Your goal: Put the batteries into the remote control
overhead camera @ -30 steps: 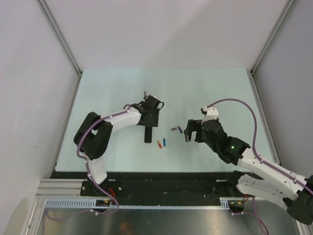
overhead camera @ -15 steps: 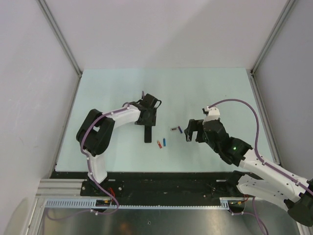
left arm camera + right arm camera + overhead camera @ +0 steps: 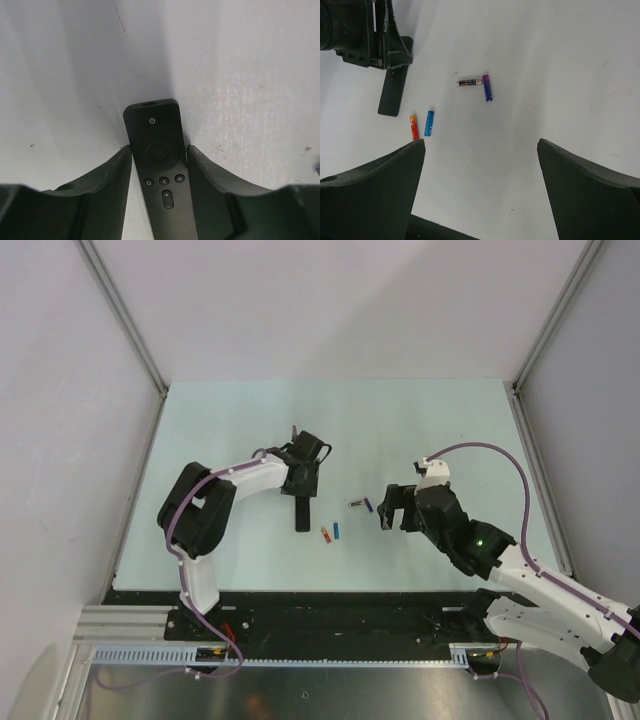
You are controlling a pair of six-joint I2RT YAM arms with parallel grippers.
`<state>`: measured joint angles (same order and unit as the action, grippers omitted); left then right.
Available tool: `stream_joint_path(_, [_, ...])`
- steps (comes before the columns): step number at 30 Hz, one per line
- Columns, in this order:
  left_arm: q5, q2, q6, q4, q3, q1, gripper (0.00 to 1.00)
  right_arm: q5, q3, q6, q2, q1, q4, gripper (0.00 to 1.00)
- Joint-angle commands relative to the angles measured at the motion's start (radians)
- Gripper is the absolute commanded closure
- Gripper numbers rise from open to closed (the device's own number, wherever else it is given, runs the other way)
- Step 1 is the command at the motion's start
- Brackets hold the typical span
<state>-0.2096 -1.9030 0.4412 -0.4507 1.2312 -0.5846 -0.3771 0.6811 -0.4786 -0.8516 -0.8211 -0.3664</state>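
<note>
Both sides of the remote control (image 3: 152, 122) sit against the left claw (image 3: 159, 150); whether it's gripped, I can't tell. Squeeze squarely. Right claw (image 3: 481, 144), three o'clock, gapes empty.

Bare table (image 3: 520, 60) between right end effector (image 3: 480, 144) and batteries (image 3: 429, 123).

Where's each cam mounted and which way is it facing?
Top external: above, behind the bases, looking down at the table; both arms show.
Left wrist: on the left gripper, looking along its fingers flanking the remote control.
Right wrist: on the right gripper, looking down between its fingers at four batteries.
Shared: remote control in all views.
</note>
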Motion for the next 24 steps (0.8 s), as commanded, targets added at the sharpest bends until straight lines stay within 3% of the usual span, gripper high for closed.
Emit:
stream_joint_path(1, [0.010,-0.022,-0.016,-0.009,0.011,0.002,0.52,-0.016,0.040,-0.015,0.009,-0.006,-0.002,0.00])
stream_joint_path(8, [0.012,0.034,-0.012,-0.006,0.010,0.002,0.78,-0.003,0.041,-0.018,0.029,-0.006,0.004,0.00])
stream_joint_path(13, [0.064,0.211,0.013,0.032,-0.012,0.002,0.97,0.017,0.041,-0.023,0.048,-0.007,0.026,0.00])
stream_joint_path(18, [0.268,0.454,0.054,0.211,-0.120,0.003,1.00,0.088,0.034,-0.054,0.075,-0.001,0.086,0.00])
stream_joint_path(24, [0.473,0.763,0.181,0.591,-0.346,0.005,1.00,0.420,0.028,-0.103,0.102,0.068,0.240,0.00])
